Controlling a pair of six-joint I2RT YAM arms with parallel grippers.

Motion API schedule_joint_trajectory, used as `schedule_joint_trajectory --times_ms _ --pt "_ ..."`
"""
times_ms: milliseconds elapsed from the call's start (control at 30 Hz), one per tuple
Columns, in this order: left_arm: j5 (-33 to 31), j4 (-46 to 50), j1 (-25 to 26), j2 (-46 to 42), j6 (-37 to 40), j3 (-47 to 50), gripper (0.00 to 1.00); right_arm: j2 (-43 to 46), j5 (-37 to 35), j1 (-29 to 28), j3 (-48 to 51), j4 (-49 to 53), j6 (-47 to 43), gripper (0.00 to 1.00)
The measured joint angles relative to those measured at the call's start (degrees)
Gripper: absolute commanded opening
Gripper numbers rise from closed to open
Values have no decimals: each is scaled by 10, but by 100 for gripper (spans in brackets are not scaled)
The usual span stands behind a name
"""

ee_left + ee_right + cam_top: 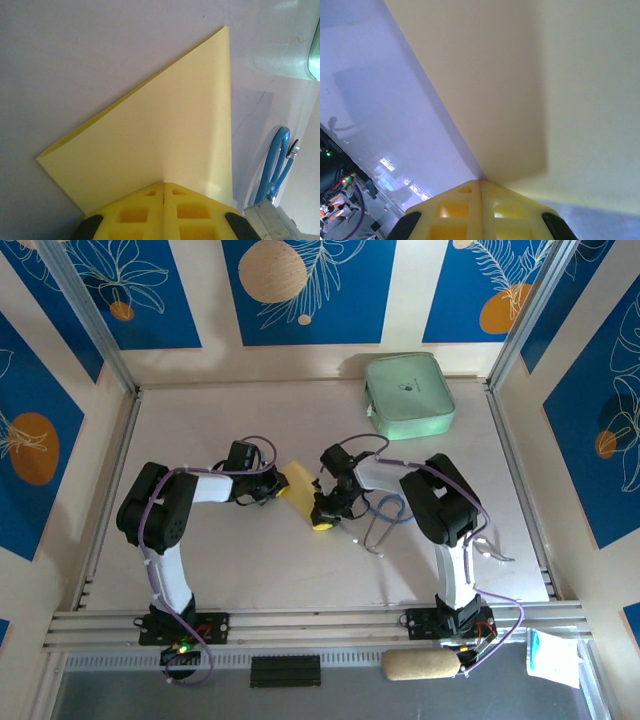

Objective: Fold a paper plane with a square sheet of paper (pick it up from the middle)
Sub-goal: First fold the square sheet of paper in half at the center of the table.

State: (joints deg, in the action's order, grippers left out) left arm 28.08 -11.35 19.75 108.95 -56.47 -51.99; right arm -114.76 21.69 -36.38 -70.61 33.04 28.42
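Two shut grippers at folded paper (165,115): L hand (163,184), R hand (480,182).

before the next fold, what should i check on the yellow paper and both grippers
1. left gripper shut, tips at the near edge of the thin yellow paper sheet: ok
2. right gripper shut, tips against the paper: ok
3. either gripper truly pinching the paper: cannot tell
4. folded layers flush along the slanted edge: not ok, a thin lower strip shows
5. blue looped cable apart from the paper: ok
6. mint-green rounded case well clear of the paper: ok
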Motion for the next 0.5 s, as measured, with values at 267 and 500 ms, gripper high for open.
schedule_joint_trajectory --times_ms 267,500 --pt "10 11 0 3 33 -13 12 34 0 9 14 -8 15 5" --pt "-1 80 0 -56 70 -33 36 81 -30 38 -33 -31 31 15"
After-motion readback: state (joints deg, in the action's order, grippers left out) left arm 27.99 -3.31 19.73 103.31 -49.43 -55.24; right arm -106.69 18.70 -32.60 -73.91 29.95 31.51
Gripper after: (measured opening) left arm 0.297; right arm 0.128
